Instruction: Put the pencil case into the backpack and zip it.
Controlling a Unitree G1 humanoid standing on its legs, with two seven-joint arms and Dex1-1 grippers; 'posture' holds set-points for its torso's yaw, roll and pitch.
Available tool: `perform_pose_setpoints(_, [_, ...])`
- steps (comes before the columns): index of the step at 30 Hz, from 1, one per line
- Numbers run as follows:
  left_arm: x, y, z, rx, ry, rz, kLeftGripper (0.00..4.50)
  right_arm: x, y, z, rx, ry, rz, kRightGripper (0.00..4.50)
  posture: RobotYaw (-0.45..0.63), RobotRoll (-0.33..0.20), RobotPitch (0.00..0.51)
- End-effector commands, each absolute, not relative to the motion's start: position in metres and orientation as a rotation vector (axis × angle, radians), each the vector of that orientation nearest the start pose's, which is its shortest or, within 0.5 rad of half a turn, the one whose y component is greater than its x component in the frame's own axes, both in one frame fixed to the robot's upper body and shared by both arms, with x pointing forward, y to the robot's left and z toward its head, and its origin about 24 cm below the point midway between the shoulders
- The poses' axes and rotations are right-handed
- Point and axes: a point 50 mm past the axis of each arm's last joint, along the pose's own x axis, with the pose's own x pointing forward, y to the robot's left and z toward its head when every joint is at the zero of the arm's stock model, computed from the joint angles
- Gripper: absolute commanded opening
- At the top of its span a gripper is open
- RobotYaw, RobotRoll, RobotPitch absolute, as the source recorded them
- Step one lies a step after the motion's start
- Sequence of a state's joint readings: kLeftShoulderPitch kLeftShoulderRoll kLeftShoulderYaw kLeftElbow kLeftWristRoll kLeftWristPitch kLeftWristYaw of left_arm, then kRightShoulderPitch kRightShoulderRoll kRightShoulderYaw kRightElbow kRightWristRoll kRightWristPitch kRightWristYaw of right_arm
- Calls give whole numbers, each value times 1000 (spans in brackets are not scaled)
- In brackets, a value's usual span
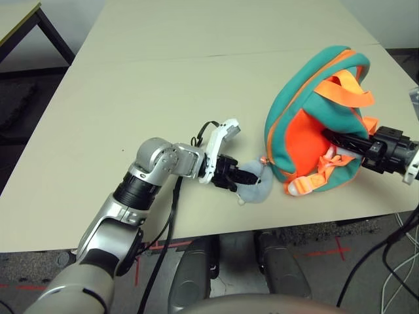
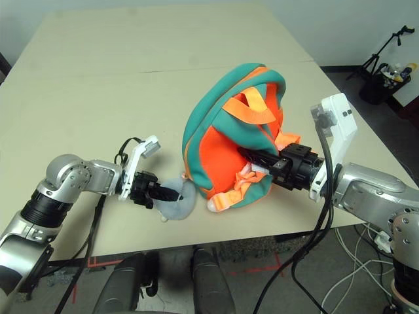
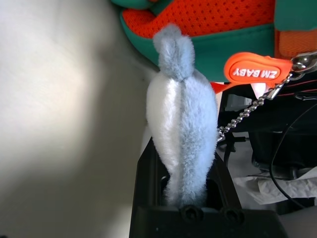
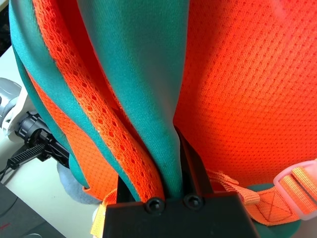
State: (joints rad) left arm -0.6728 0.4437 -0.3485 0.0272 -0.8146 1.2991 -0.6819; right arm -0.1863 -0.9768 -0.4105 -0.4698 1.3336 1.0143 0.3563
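The backpack (image 2: 229, 131), teal with bright orange mesh panels and orange straps, is seen standing on the pale surface (image 1: 163, 98) near its front edge, toward the robot's right, its orange back panel turned to the right arm. The pencil case cannot be seen in any view, so its place cannot be told. A teal and orange shoulder strap (image 4: 148, 124) is pinched between the narrowed fingers of the right claw (image 2: 252, 157), which is pressed against the backpack's orange side. A grey round plush tag (image 3: 181, 129) is attached to the backpack's lower corner by a bead chain (image 3: 247, 111), beside an orange rubber label (image 3: 257, 72) lettered "ZM BABY". The tag is clamped edgewise between the fingers of the left claw (image 1: 252, 175), low over the surface and just beside the backpack's lower edge. The tag lies close to the front edge of the surface. Behind and to the left of the backpack the surface is broad and bare. Black cables (image 2: 321, 216) are seen hanging off the right arm below the surface edge, and another table's corner (image 1: 26, 19) shows at the far left.
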Motion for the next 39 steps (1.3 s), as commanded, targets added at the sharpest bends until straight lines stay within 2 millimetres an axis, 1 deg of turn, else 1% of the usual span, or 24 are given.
perform_pose_setpoints(1, [276,92,82,-140,1033,-1111,285,220,-227,218,72,297,748,138,-86,0,205])
perform_pose_setpoints(2, [281,92,94,-161,979,-1119,635,219,-229,219,65,316,749,488,-84,0,204])
perform_pose_setpoints(3, [285,94,111,-184,919,-1144,1036,216,-232,221,56,339,748,878,-81,0,204])
perform_pose_setpoints(4, [287,97,127,-204,872,-1170,1274,213,-234,224,46,358,747,1129,-81,0,204])
perform_pose_setpoints(5, [287,101,141,-219,836,-1196,1702,210,-237,227,38,375,748,1510,-73,0,202])
perform_pose_setpoints(7, [281,114,172,-236,772,-1270,2315,200,-244,235,36,434,764,2071,-62,0,201])
perform_pose_setpoints(9, [268,135,203,-238,718,-1362,3024,186,-253,249,46,486,792,2742,-52,0,201])
perform_pose_setpoints(10, [261,145,214,-235,701,-1390,3271,180,-257,256,55,502,800,2951,-44,0,202])
perform_pose_setpoints(12, [251,163,232,-238,676,-1413,3954,169,-265,270,84,526,811,3603,-32,0,202])
perform_pose_setpoints(14, [249,179,247,-288,629,-1405,4500,162,-274,284,121,492,814,4250,-20,0,203])
perform_pose_setpoints(15, [250,187,254,-325,594,-1392,4500,160,-277,292,142,458,817,4479,-17,0,204])
perform_pose_setpoints(17, [259,200,261,-384,510,-1311,4500,160,-284,306,199,361,839,4479,-8,0,204])
perform_pose_setpoints(18, [267,206,262,-408,461,-1227,4500,161,-287,314,234,296,849,4479,-2,0,204])
perform_pose_setpoints(20, [302,226,258,-456,288,-889,4500,172,-301,324,316,131,805,4479,9,0,203])
perform_pose_setpoints(21, [313,233,256,-478,241,-770,4500,176,-306,326,344,83,780,4479,12,0,202])
perform_pose_setpoints(22, [324,242,249,-437,190,-616,4500,185,-314,326,377,9,717,4479,15,0,202])
perform_pose_setpoints(24, [335,255,238,-344,124,-435,4500,200,-325,325,427,-87,613,4479,22,0,201])
perform_pose_setpoints(26, [342,266,224,-319,72,-296,4500,215,-332,320,462,-152,511,4479,25,0,201])
perform_pose_setpoints(28, [345,272,214,-281,40,-209,4500,226,-337,315,460,-176,433,4479,26,0,200])
perform_pose_setpoints(30, [347,275,205,-295,20,-152,4500,235,-341,308,430,-178,347,4479,24,0,199])
perform_pose_setpoints(32, [347,283,189,-219,-3,-39,4500,252,-347,290,311,-131,194,4479,18,0,196])
perform_pose_setpoints(34, [346,285,179,-118,-24,16,4500,263,-353,275,215,-118,93,4479,18,0,196])
perform_pose_setpoints(37, [346,282,167,12,-77,52,4500,278,-365,255,96,-177,-44,4479,27,0,191])
perform_pose_setpoints(39, [346,276,163,71,-112,55,4500,283,-374,246,67,-211,-126,4479,31,0,190])
